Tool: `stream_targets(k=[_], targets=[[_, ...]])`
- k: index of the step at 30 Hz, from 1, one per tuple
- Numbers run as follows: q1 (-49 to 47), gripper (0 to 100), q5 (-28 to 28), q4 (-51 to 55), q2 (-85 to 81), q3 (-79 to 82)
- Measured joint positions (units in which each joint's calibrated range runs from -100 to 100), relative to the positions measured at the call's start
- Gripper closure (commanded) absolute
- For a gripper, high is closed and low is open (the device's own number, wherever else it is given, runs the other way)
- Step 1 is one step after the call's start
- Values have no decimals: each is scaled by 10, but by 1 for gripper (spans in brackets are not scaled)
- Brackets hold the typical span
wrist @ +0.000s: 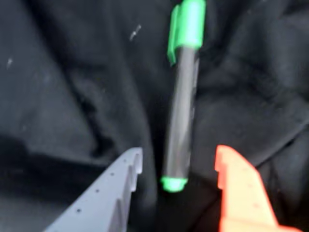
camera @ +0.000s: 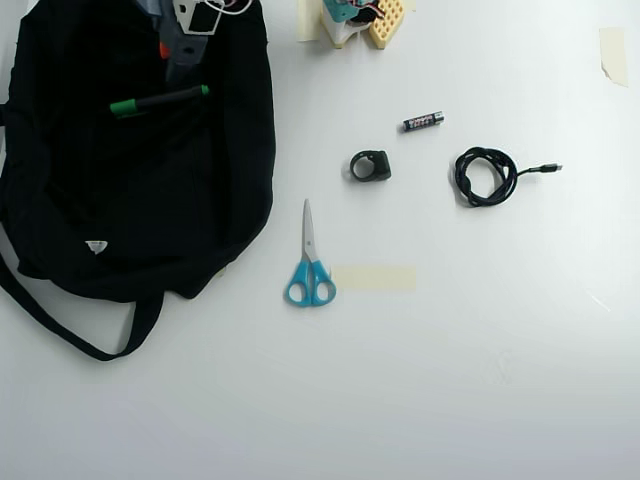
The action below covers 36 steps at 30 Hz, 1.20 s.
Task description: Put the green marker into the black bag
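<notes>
Green marker (wrist: pixel 183 96) lying loose on black bag (wrist: pixel 58 96).
Gripper (wrist: pixel 178 162) released, fingers either side; soft creased fabric; white label (camera: pixel 96 246) unreadable.

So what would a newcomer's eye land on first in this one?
The big black bag filling the overhead view's upper left, with the green marker lying on its fabric near the top. In the wrist view the gripper hangs open right over the marker's small green end. Blue-handled scissors lie just right of the bag.
</notes>
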Motion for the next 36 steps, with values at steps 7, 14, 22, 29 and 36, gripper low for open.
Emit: stream_targets(k=[7,14,22,29,36], targets=[[-198,98,-3,117,-161,-83],[-424,98,-34,117,-213,-79],[-482,98,-37,45,-354,61],[-520,98,-35,-35,-562,303],[-539,98,2,-47,-743,502]])
